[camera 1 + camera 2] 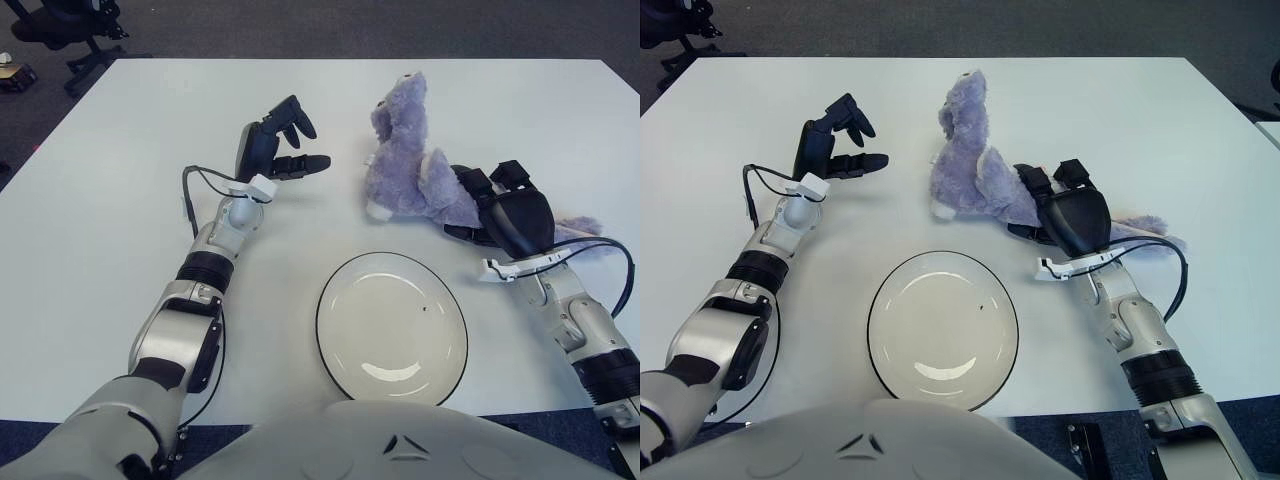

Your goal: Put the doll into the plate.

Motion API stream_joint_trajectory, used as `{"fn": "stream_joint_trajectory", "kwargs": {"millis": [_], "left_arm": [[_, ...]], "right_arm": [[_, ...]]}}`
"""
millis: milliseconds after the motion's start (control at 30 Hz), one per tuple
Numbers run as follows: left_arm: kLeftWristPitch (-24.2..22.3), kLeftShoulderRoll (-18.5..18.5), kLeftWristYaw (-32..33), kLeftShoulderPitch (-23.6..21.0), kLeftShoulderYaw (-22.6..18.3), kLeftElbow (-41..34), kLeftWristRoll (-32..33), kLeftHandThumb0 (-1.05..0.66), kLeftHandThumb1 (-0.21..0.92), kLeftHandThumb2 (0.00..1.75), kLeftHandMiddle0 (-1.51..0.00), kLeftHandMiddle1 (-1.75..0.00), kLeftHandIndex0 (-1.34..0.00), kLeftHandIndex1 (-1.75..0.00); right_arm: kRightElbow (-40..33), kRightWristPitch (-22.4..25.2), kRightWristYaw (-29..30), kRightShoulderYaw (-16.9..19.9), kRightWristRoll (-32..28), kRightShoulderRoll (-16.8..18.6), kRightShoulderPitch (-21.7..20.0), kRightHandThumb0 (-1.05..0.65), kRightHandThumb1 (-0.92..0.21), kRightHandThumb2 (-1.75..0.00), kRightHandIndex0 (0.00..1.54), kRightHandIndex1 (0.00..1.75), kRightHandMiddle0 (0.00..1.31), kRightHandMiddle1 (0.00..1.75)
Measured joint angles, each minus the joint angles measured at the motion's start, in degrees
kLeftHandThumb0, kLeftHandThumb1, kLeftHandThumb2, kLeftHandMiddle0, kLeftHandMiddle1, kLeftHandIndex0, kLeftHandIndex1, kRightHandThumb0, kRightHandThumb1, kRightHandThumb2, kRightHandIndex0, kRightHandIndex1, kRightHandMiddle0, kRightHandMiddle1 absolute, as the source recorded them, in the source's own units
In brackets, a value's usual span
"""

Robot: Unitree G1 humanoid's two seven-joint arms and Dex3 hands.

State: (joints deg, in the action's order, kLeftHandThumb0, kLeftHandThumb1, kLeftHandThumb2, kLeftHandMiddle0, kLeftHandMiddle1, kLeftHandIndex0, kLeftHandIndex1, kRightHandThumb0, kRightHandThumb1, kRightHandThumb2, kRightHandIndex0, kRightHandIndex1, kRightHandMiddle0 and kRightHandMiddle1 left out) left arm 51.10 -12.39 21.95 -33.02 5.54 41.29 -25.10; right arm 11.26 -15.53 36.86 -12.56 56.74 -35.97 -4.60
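A purple plush doll rests on the white table, head raised, tail trailing to the right. My right hand is closing on its hind body, just right of the doll's middle. A white plate with a dark rim lies on the table below and slightly left of the doll. My left hand hovers left of the doll with fingers nearly closed, holding nothing.
The white table spreads wide to the left and far side. A black office chair stands on the dark floor beyond the far left corner. Cables loop by my right wrist.
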Motion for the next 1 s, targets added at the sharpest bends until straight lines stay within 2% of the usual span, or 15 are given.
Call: {"fn": "stream_joint_trajectory", "kwargs": {"millis": [200,500,533,600,733,933,1000], "left_arm": [[1.0,-0.7,-0.7,0.5,-0.9,-0.2,1.9,-0.09,0.92,0.1,-0.81,-1.75,-0.63,-1.75],[1.1,-1.9,-1.2,2.4,-1.6,-0.3,2.7,-0.1,0.92,0.09,-0.81,-1.75,-0.63,-1.75],[1.5,-2.1,-1.6,3.1,-2.0,-0.3,3.8,-0.1,0.92,0.09,-0.81,-1.75,-0.63,-1.75],[1.9,-2.3,-2.2,4.3,-2.8,-0.3,5.3,-0.1,0.92,0.09,-0.81,-1.75,-0.63,-1.75],[1.1,-3.1,-4.1,6.6,-4.5,-2.2,8.5,-0.1,0.92,0.1,-0.81,-1.75,-0.63,-1.75],[-0.4,-3.6,-5.7,8.4,-5.8,-4.4,10.6,-0.1,0.92,0.1,-0.81,-1.75,-0.62,-1.75],[-0.6,-3.6,-6.6,8.9,-6.1,-4.9,11.6,-0.1,0.92,0.1,-0.81,-1.75,-0.62,-1.75]], "right_arm": [[4.7,-6.0,3.5,-1.4,-1.3,-1.6,-2.7,0.0,-0.43,-1.16,0.46,1.75,0.42,1.68],[7.3,-8.2,5.9,-2.3,-1.8,-2.4,-4.0,0.0,-0.4,-1.22,0.51,1.75,0.38,1.72],[8.1,-8.6,6.4,-2.5,-1.8,-2.4,-4.7,0.14,-0.47,-1.12,0.47,1.75,0.43,1.73],[9.3,-9.2,7.2,-3.0,-1.8,-2.5,-5.8,0.28,-0.56,-1.0,0.42,1.75,0.48,1.74],[12.7,-11.2,9.2,-3.6,-2.0,-2.6,-7.6,0.36,-0.61,-0.93,0.39,1.75,0.5,1.74],[15.8,-13.1,10.9,-4.0,-2.2,-3.0,-9.1,0.38,-0.62,-0.92,0.38,1.75,0.51,1.75],[17.8,-17.2,10.3,-3.8,-5.8,-2.8,-10.2,0.38,-0.62,-0.91,0.38,1.75,0.51,1.75]]}}
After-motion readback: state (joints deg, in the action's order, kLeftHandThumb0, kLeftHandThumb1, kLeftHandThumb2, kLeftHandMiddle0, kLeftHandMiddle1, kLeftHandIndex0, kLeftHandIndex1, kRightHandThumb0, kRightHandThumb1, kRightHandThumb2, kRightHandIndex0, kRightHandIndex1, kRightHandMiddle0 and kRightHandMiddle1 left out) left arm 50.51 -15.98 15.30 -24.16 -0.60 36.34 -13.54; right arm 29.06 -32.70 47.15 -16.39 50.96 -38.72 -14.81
